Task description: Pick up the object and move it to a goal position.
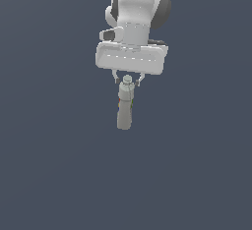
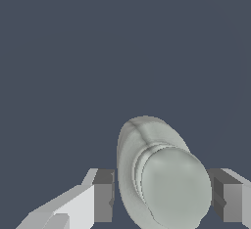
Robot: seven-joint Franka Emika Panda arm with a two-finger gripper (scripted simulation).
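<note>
The object is a small pale grey-beige bottle [image 1: 125, 108] with a narrower cap and a faint coloured strip on its side. In the exterior view it stands nearly upright just under the white hand. My gripper [image 1: 128, 80] is open, one finger on each side of the cap. In the wrist view the bottle [image 2: 164, 179] is seen from above between the two dark fingertips [image 2: 104, 196]. One fingertip sits close against the cap's edge, and the other stands off it by a visible gap. The bottle's lower body is partly hidden behind its own cap.
A plain dark blue-grey surface fills both views, with no edges or other objects in sight. The white arm [image 1: 138, 8] rises out of the top of the exterior view above the hand.
</note>
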